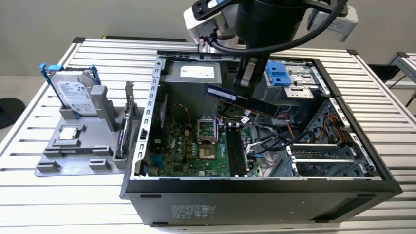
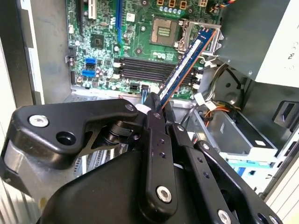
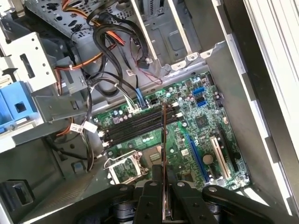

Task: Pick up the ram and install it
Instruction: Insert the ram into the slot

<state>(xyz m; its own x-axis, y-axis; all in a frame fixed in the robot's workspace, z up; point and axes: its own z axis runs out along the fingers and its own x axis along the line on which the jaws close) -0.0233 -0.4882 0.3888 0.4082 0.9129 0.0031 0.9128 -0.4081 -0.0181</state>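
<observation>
The gripper (image 1: 245, 84) hangs over the open computer case (image 1: 260, 197), its black fingers (image 2: 154, 140) closed on the ram (image 1: 252, 103); the grip is near the middle of the stick, and both ends jut out free. In the exterior view the ram is held in the air above the inside of the case, its long edge sloping down toward the exterior view's right; it is not seated in anything. In the second wrist view the ram (image 2: 187, 60) reaches out from the gripper (image 2: 156, 112) over the green motherboard (image 2: 140, 46), its blue-green face and gold edge showing. In the first wrist view the ram (image 3: 163, 135) is seen edge-on as a thin line running out from the gripper (image 3: 163, 184); its far end lines up over the long black memory slots (image 3: 140, 123), and the processor socket (image 3: 124, 168) lies beside them.

In the exterior view the slots (image 1: 235, 151) lie lower in the case, apart from the ram; black, red and orange cables (image 1: 286, 136) run to the exterior view's right of them. The case rests on a slatted table (image 1: 39, 200); to the exterior view's left of it stands a grey fixture (image 1: 71, 158) holding a hard drive (image 1: 75, 97), a processor chip (image 1: 69, 134) and an upright card (image 1: 129, 112).
</observation>
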